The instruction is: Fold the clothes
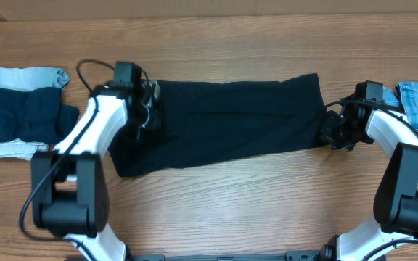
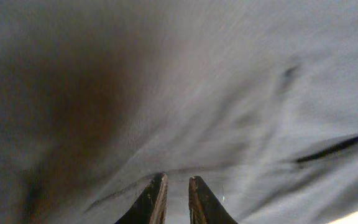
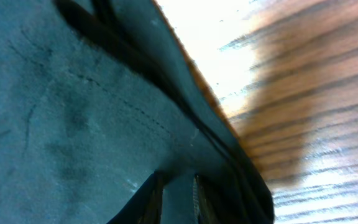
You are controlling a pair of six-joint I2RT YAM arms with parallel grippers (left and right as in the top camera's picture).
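Your black garment [image 1: 231, 123] lies spread across the table [image 1: 231, 210], judged limp and light, best taken at its end hems, where the left gripper [image 2: 174, 182] and right gripper [image 3: 176, 182] sit nearly closed; actual pinch by either one cannot be told.

Dark cloth [image 2: 197, 81] fills frame, blurred, with shallow creases running diagonally and a deeper dark fold at right. Left end effector [image 2: 174, 182] at bottom centre, narrow gap between its tips; whether they pinch the cloth is unclear.
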